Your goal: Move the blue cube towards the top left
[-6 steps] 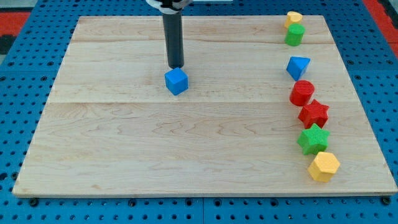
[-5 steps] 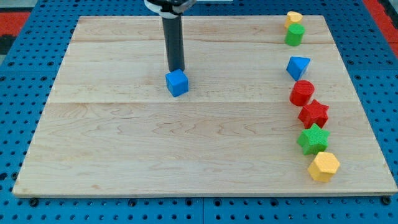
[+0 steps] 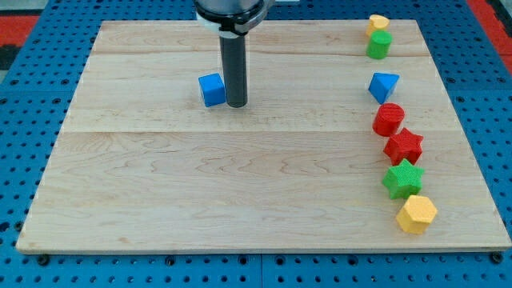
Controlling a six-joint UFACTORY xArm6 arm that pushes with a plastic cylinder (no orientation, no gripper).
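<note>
The rod's tip (image 3: pixel 237 105), which has no jaws and grips nothing, touches the right side of the blue cube (image 3: pixel 212 90) left of the wooden board's (image 3: pixel 160 192) centre; an off-centre push may spin the cube aside.

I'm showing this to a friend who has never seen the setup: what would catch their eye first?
The dark rod coming down from the view's top, my tip right beside a lone blue cube on its left, in the board's upper middle. Next, the column of coloured blocks along the wooden board's right edge.
</note>
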